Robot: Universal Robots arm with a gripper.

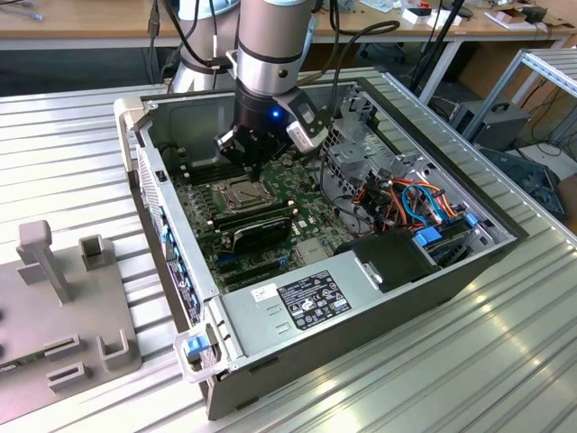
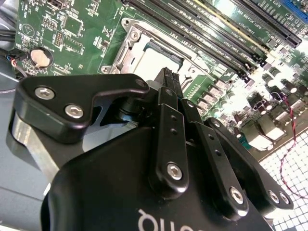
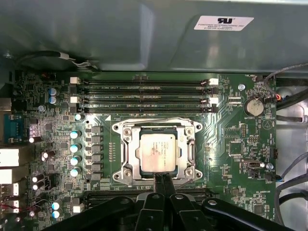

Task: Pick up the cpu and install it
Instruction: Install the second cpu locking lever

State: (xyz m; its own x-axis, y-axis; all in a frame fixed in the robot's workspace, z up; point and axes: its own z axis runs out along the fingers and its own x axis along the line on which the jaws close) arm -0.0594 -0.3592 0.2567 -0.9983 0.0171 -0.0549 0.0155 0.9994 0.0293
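Chip: the cpu (image 3: 157, 153) lies flat inside the socket (image 3: 126, 139) on the green board (image 3: 231, 144), edges square to the frame.
Gripper: the gripper (image 3: 162, 178) hangs just above the socket's edge, jaws together, holding nothing.
Technique: judged, keep the chip level; never force it against the frame.

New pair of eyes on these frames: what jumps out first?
The open computer case on the ribbed metal table, with the arm's black hand lowered inside it above the motherboard. In the first wrist view, the silver cpu sits in the metal-framed socket at the board's centre, with the hand's closed fingertips beside the socket's edge, holding nothing. Long black memory slots run alongside the socket.
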